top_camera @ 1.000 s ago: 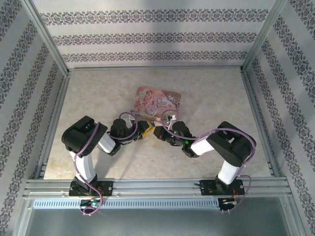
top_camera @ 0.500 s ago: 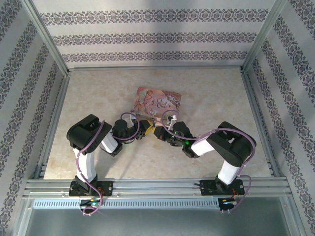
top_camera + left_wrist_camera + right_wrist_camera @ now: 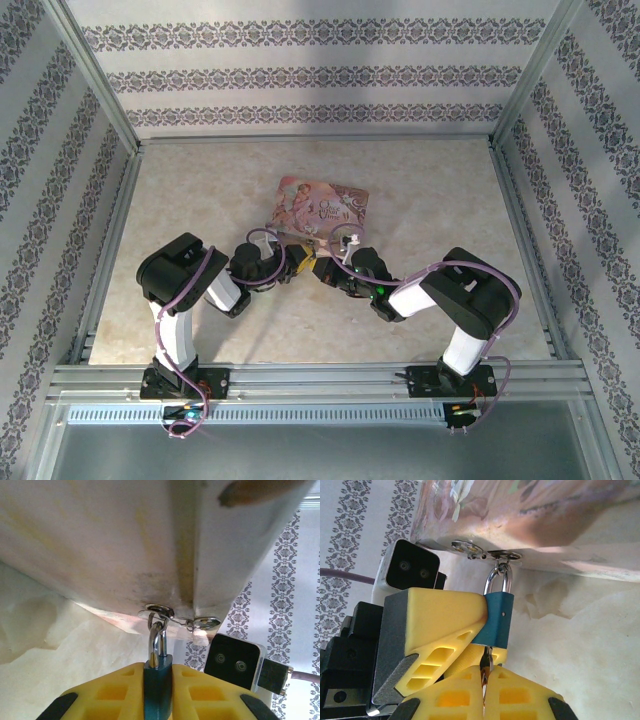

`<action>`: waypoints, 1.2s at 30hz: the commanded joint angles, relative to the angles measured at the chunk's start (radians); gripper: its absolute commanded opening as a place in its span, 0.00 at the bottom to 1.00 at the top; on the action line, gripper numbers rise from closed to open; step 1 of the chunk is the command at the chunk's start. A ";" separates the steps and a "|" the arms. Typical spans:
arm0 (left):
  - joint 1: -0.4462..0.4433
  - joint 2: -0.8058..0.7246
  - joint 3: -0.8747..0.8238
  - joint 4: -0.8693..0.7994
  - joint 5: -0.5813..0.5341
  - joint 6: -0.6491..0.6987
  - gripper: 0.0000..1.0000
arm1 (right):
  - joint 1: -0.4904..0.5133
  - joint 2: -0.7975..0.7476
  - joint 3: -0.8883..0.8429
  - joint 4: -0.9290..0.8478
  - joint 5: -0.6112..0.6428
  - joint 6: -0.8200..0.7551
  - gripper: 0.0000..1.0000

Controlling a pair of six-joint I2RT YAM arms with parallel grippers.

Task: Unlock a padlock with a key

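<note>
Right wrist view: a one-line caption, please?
Left claw clamps the blue padlock, hooked to the pink tin; right claw holds the key below the lock.

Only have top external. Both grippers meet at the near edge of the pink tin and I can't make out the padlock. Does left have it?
Observer: Yes. On the left wrist view, the padlock is pinched by its blue body between the left gripper's yellow fingers, with no gap on either side.
Operator: Where's the key?
Observer: On the right wrist view, the right gripper is shut on a thin metal key that meets the padlock's underside. Can't tell how far in it is.
</note>
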 commanded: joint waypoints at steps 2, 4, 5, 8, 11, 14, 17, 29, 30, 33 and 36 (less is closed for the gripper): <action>-0.017 -0.039 0.016 -0.008 -0.015 0.022 0.14 | -0.001 -0.031 -0.033 0.015 0.007 0.028 0.02; -0.017 -0.061 0.014 -0.030 -0.018 0.030 0.13 | -0.005 -0.047 -0.044 0.011 0.014 0.021 0.08; -0.018 -0.071 0.013 -0.038 -0.022 0.031 0.13 | -0.008 -0.058 -0.047 0.003 0.016 0.014 0.10; -0.024 -0.113 0.019 -0.078 -0.026 0.042 0.13 | -0.019 -0.105 -0.068 -0.048 0.034 -0.020 0.19; -0.035 -0.155 0.029 -0.137 -0.031 0.057 0.13 | -0.030 -0.171 -0.095 -0.113 0.056 -0.071 0.27; -0.045 -0.186 0.034 -0.169 -0.037 0.059 0.12 | -0.034 -0.279 -0.101 -0.242 0.089 -0.155 0.31; -0.053 -0.207 0.040 -0.195 -0.042 0.058 0.12 | -0.029 -0.443 -0.100 -0.472 0.154 -0.292 0.38; -0.079 -0.243 0.056 -0.245 -0.065 0.048 0.11 | 0.053 -0.954 -0.065 -0.849 0.410 -0.923 0.50; -0.081 -0.247 0.054 -0.246 -0.068 0.047 0.11 | 0.061 -0.961 -0.064 -0.840 0.390 -0.978 0.49; -0.083 -0.249 0.050 -0.248 -0.076 0.037 0.10 | 0.116 -0.959 -0.062 -0.812 0.425 -1.153 0.48; -0.083 -0.249 0.046 -0.250 -0.082 0.028 0.09 | 0.165 -0.933 -0.043 -0.816 0.477 -1.306 0.50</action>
